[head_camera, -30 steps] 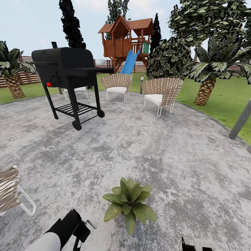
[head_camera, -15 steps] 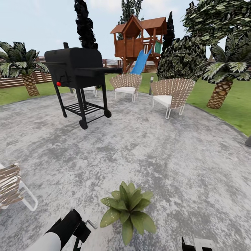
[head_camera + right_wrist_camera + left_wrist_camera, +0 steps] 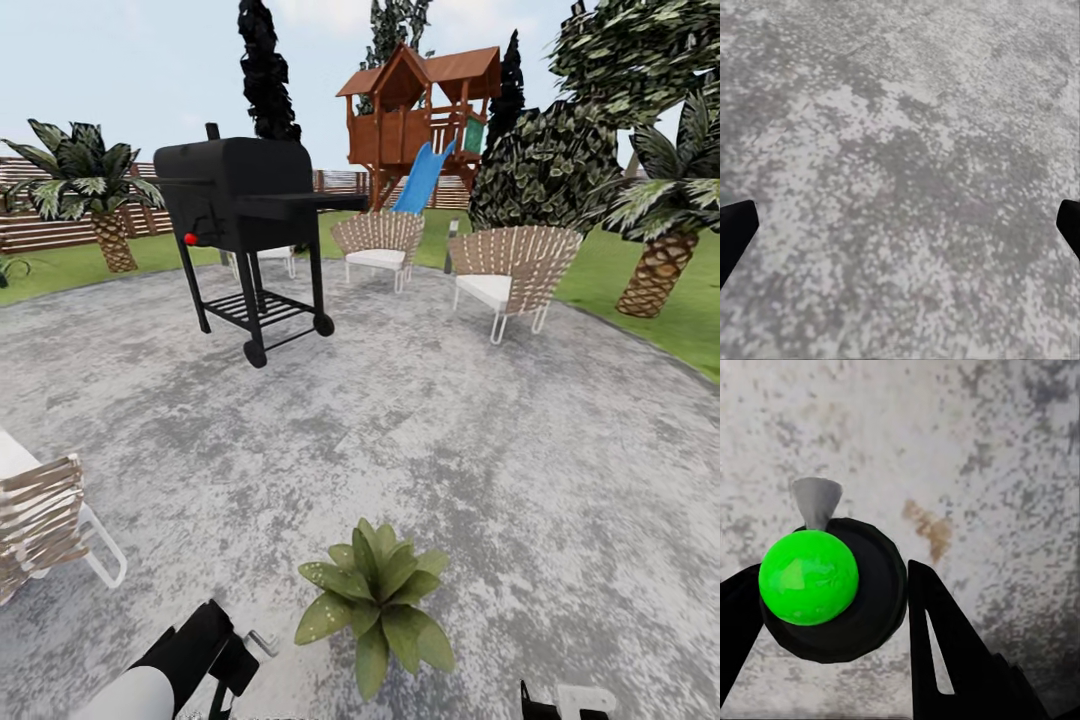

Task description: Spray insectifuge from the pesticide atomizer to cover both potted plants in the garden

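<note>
On the patio (image 3: pixel 520 440), the pesticide atomizer (image 3: pixel 832 589) is clamped between the left gripper (image 3: pixel 832 607) fingers. One potted plant (image 3: pixel 375 600) is displaced right of its earlier position through camera motion. The right gripper (image 3: pixel 900 225) is spread wide, empty.

Ahead: potted plant (image 3: pixel 375 602) sits just before me on the stone patio (image 3: pixel 470 420), bare paving all round it | my left: white slatted chair (image 3: pixel 45 520) close by | farther off: black grill (image 3: pixel 245 225), two wicker chairs (image 3: pixel 510 270), well apart.
</note>
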Tool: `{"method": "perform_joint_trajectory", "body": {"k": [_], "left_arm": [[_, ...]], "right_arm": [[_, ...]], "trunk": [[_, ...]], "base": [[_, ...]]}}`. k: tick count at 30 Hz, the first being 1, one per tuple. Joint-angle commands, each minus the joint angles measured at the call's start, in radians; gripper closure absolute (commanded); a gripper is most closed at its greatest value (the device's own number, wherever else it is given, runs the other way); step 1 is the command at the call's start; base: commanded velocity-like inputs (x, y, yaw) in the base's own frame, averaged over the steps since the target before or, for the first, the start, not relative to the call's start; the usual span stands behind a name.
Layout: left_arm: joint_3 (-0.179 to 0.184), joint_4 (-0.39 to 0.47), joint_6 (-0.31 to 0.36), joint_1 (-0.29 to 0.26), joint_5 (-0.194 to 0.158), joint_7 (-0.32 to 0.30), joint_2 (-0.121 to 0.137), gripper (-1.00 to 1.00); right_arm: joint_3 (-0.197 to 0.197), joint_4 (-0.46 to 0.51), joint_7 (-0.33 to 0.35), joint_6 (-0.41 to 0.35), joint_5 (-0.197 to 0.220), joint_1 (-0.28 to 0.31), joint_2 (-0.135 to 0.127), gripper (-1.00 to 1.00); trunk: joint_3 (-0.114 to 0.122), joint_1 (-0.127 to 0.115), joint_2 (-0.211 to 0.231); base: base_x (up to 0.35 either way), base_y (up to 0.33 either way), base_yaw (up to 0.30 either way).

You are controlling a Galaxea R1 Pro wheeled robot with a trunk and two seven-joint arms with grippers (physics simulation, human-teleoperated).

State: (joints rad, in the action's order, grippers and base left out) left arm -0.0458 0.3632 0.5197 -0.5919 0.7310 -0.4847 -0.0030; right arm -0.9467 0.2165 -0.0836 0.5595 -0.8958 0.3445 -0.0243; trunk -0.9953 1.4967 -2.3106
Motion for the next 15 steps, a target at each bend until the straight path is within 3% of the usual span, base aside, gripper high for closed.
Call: {"method": "perform_joint_trajectory", "body": {"k": [1,7,11,15], "left_arm": [[-0.005,0.002,0.003,0.0,0.008,-0.008,-0.001,1.0],[-0.006,0.002,0.003,0.0,0.008,-0.008,0.0,1.0],[-0.004,0.001,0.003,0.0,0.008,-0.009,0.0,1.0],[-0.005,0.0,0.003,0.0,0.008,-0.008,0.0,1.0]], "right_arm": [[-0.004,-0.002,-0.007,0.003,-0.011,0.001,0.0,-1.0],[-0.004,-0.002,-0.007,0.003,-0.011,0.001,0.0,-1.0],[-0.004,-0.002,-0.007,0.003,-0.011,0.001,0.0,-1.0],[-0.004,-0.002,-0.007,0.003,-0.011,0.001,0.0,-1.0]], "trunk": [[-0.001,0.0,0.0],[-0.001,0.0,0.0],[-0.001,0.0,0.0],[-0.001,0.0,0.0]], "base": [[0.0,0.0,0.27],[0.0,0.0,0.272],[0.005,-0.003,0.065],[0.115,-0.162,0.006]]}}
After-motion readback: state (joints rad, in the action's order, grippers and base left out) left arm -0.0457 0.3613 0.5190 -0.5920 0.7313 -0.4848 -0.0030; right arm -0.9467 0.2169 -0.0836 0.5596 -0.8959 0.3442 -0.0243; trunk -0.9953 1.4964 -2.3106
